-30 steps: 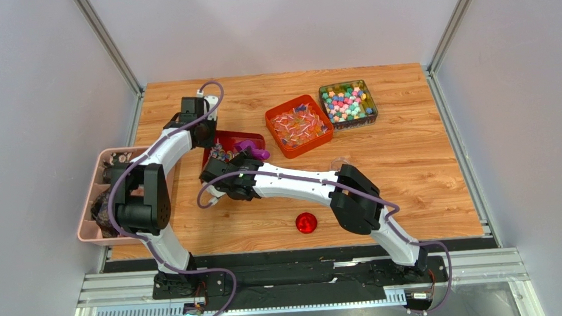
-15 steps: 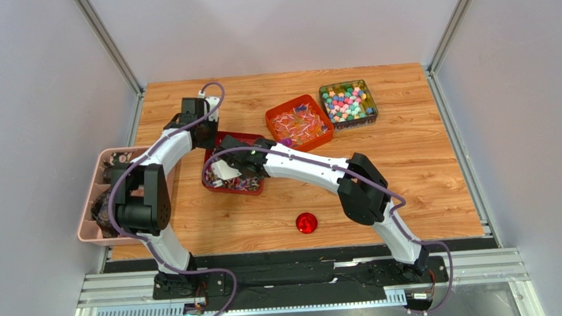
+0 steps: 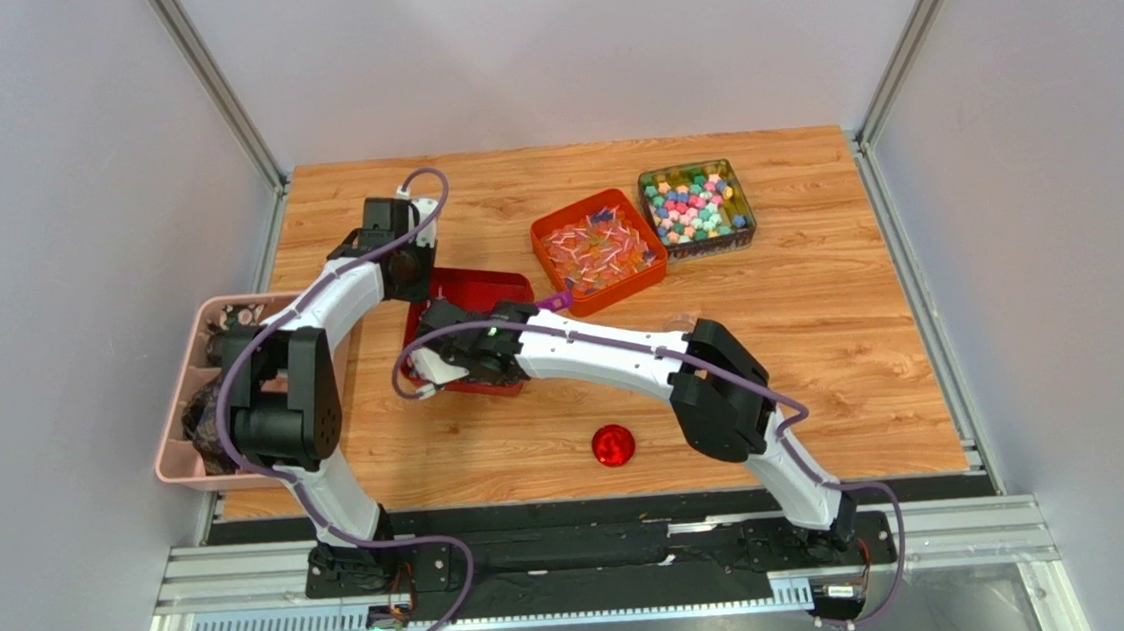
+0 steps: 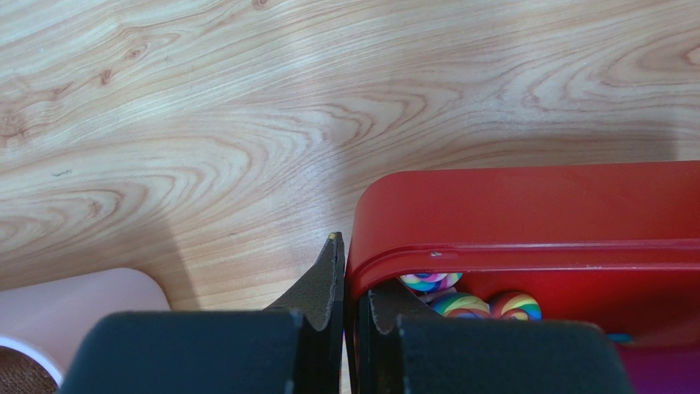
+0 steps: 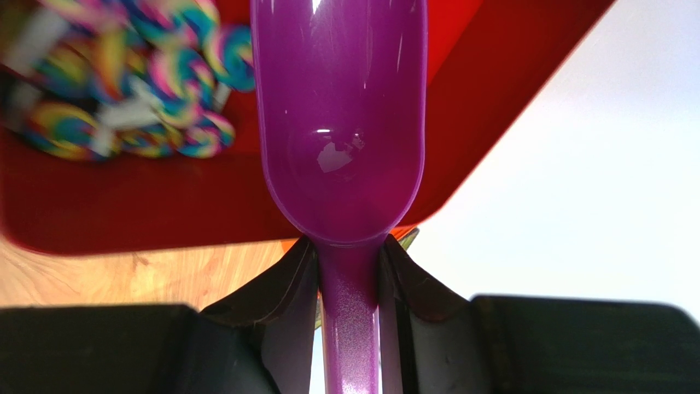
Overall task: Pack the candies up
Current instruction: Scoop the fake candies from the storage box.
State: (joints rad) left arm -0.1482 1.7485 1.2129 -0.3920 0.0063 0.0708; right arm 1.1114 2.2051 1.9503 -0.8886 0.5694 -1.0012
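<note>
Still working at the tray: right gripper (image 5: 349, 263), pinching the purple scoop (image 5: 341, 123) by its handle, has shifted from over the red tray (image 4: 526, 205) toward its lower-left edge in the top view. Scoop bowl empty. Candies (image 5: 123, 82) lie in the tray, upper left of the right wrist view. Left gripper (image 4: 349, 271) is clamped on the tray rim. Judgement: another scooping pass needed.

2 arms, same look. Left arm (image 3: 328, 293) & right arm (image 3: 594, 352): smooth white tubes w/ fat black joints. Thin purple cables (image 3: 423, 172) loop along both. Left gripper (image 4: 347, 287) has black pointy fingers (image 4: 324, 283), rough like foam. Right gripper (image 5: 349, 279) fingers (image 5: 279, 287) black too, smoother & a bit shiny
</note>
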